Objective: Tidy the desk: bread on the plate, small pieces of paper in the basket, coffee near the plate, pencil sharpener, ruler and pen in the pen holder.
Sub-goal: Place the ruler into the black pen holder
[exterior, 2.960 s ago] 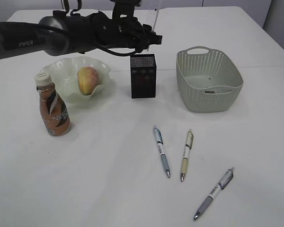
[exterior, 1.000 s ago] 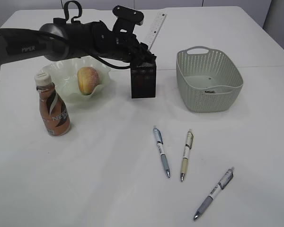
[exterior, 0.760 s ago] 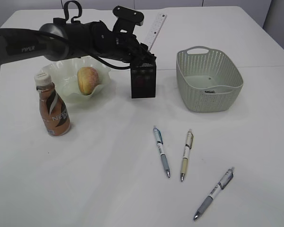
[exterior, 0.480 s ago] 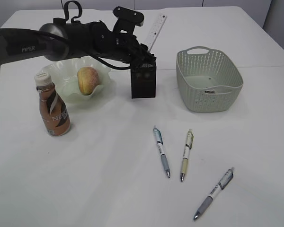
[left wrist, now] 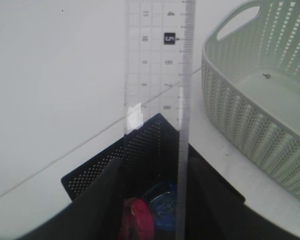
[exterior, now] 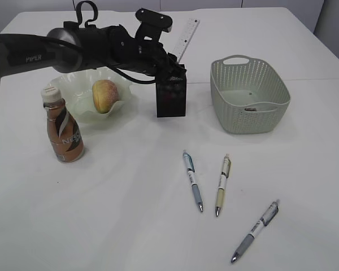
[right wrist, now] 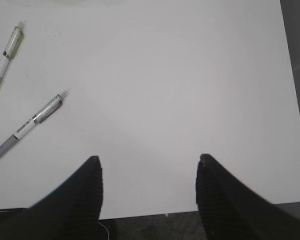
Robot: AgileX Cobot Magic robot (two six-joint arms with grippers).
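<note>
A: What lies around the pen holder on the desk?

B: To its left the wavy green plate carries the bread, and the coffee bottle stands upright in front of that plate. To its right sits the grey-green basket. Three pens lie loose in the foreground, well apart from the holder.

A: Anything crowding the holder itself?

B: The black left arm reaches across above the plate, and its left hand sits right over the holder's mouth. Inside, the left wrist view shows a red thing and a blue thing at the bottom.

A: And the ruler?

B: Clear plastic with fine black markings, standing nearly upright, slightly tilted, its lower end inside the holder by the far corner. The left hand is clamped on it.

A: The right hand?

B: Its fingers stand apart, holding nothing, above bare desk near the edge, with two pens off to its left.
</note>
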